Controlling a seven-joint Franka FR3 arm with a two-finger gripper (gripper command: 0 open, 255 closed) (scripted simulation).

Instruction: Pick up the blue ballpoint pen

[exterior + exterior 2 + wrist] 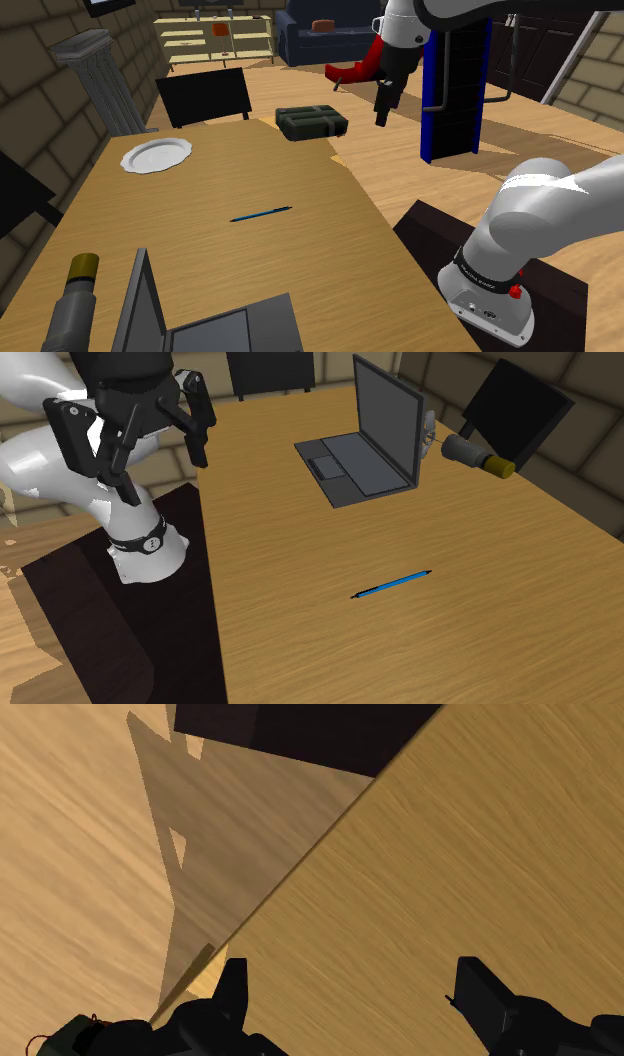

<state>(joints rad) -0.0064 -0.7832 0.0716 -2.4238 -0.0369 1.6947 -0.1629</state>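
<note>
Gripper (165,477), all black, 2 fingers: we record it released, the fingers standing well apart with nothing between them. It is raised above the table's (480,632) edge, well apart from the laptop (365,437), on the stand's (90,612) side. In the wrist view the gripper (353,974) looks down on the table (480,854) edge and the wooden floor beside it.

Item 1, blue pen (261,213): we find it lying flat on bare tabletop, untouched, well apart from the laptop (200,320) and beyond its open screen in the shoulder view. In the second exterior view the pen (391,585) lies nearer the camera than the laptop.

Item 2, grey cylinder with a yellow end (478,455): lying near the laptop, behind its screen.

Item 3, white plate (156,154): farther from the laptop than the pen.

Item 4, dark green case (312,122): farthest from the laptop, at the table's far end, near the gripper (384,115).
</note>
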